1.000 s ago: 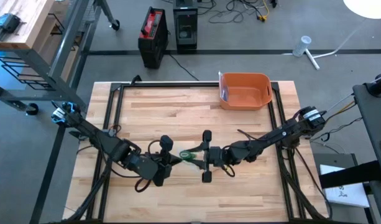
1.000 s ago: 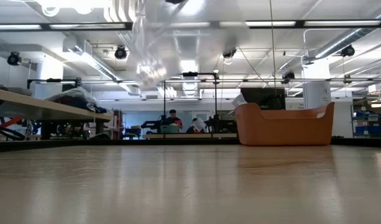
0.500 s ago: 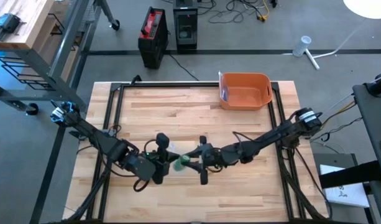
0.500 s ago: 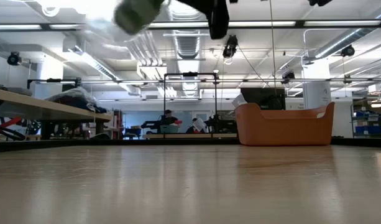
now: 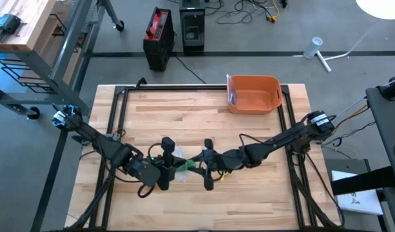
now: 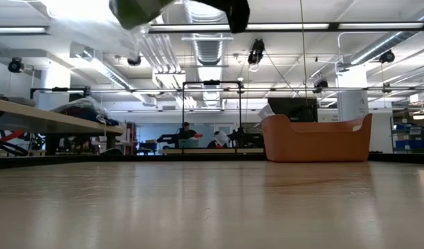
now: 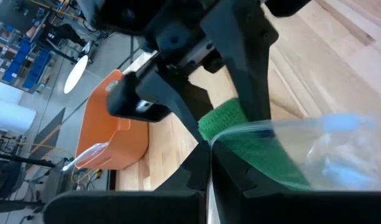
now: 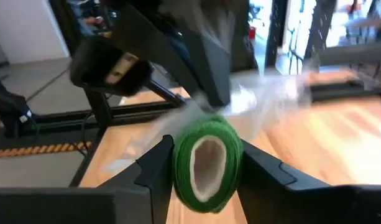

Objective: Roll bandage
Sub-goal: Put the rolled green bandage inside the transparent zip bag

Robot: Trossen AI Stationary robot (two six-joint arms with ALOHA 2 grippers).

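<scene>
Both tools meet over the table's near middle, sharing a green roll and its clear wrap.
The right tool point(image 8: 206, 180) grips the roll point(image 8: 207, 163); the left tool point(image 7: 209, 180), pinched narrow, holds the wrap point(image 7: 327, 149). Judged best: keep the wrap taut, turn slowly. Bare table point(image 5: 261, 200) all round; bin point(image 5: 254, 94) far right.

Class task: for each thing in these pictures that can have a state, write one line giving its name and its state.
Green bandage roll: rolled up, lifted off the table, between the right pincer's fingers.
Clear plastic wrapper: partly around the roll, pinched by the left pincer.
Left pincer: shut on the wrapper.
Right pincer: closed around the roll.
Orange bin: upright at the table's far edge.
</scene>
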